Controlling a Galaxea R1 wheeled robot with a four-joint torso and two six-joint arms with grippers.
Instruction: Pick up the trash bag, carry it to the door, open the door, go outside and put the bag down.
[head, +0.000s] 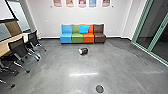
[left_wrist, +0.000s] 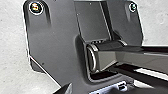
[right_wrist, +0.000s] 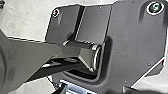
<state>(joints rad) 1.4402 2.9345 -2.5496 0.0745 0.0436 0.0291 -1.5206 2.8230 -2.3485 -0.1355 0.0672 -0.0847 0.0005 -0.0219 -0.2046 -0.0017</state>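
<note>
Left wrist view has the left gripper (left_wrist: 97, 88) low against the robot's own dark body, and the right wrist view has the right gripper (right_wrist: 95, 90) much the same; how far open either one is, and whether it has hold of anything, I cannot tell. Out ahead in the head view, the nearest thing on the shiny grey floor (head: 57, 67) is a dark round disc (head: 99, 88), lying flat. Beyond it a pale streak of light crosses the floor. Black chairs (head: 18, 47) stand along the left, drawn up beside a long light-wood table (head: 3, 47). Farther off, near the middle of the room, the trash bag (head: 85, 51) lies on the floor as a small dark bundle with a whitish end toward the left, well apart from the robot. To the right is a wall of dark glass in green frames (head: 146, 32), and a thin dark line runs over the floor near it. Past the bag, against the back wall (head: 45, 15), is a row of joined seats (head: 66, 38): blue, green, orange, then dark brown. A bright blue cushion (head: 84, 29) leans upright on the green and orange ones. Above them hang five colourful pictures (head: 83, 3), partly cut off at the top.
</note>
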